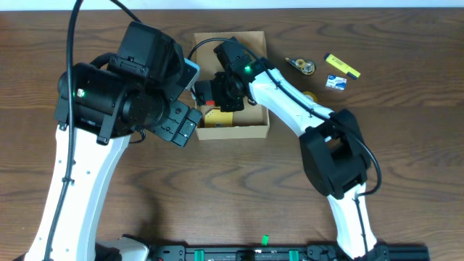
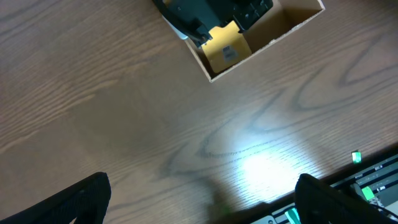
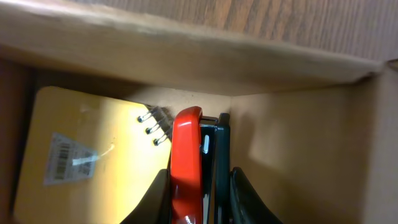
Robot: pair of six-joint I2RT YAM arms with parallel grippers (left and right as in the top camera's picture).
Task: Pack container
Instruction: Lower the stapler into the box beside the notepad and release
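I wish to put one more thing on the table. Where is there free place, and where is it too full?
Free: the table between the arms, in front of the container; also outside the right arm, nearer than the yellow marker. Crowded: the container, where the right gripper holds a red-and-black tool beside a notepad.

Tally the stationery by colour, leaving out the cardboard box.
Yellow: 3 (flat spiral-bound paper notepad, slim marker, part-hidden piece beside the right arm)
Red-and-black: 1 (stapler-like tool in the right gripper)
Blue-and-white: 1 (small packet)
Dark-and-gold: 1 (small dispenser)
Total: 6
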